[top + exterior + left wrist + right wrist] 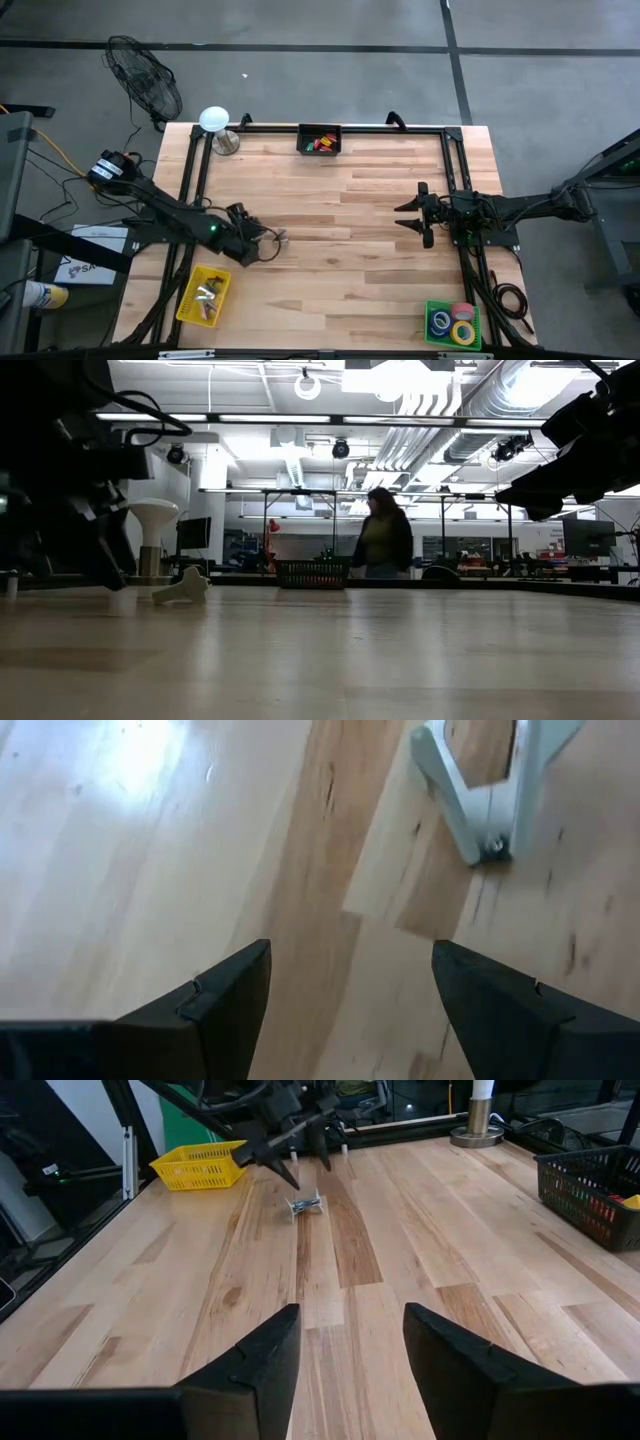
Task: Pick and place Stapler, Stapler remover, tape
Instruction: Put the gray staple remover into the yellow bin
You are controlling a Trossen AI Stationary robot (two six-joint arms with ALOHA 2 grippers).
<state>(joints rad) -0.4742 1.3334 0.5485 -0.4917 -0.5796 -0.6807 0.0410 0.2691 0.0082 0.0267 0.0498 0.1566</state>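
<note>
The left gripper [262, 243] hangs low over the left side of the table [340, 250], its two dark fingers [225, 1005] spread apart with nothing between them. Just beyond its fingertips, toward the table's middle, lies a small silver staple remover [280, 237], resting on the wood and apart from the fingers. In the left wrist view its pale metal claws [480, 790] sit ahead of the fingers and off to one side, not centred in the gap.

Judging from this, the step in hand is picking up the staple remover. To do it well, the gripper should move forward and sideways until the piece lies squarely between the fingers, turn so the pads meet its flat sides and not its curved claws, then come down nearly to the wood before closing. The piece is thin and looks slippery, so a high or off-centre close may just push it away.

Near the left corner sits a yellow basket [190, 303] holding similar silver pieces, probably the target. The right gripper [414, 214] waits over the right side, fingers also spread and empty. The tape rolls [452, 322] lie in a green basket [431, 306] at the near right; a dark basket [320, 128] stands at the far edge.
</note>
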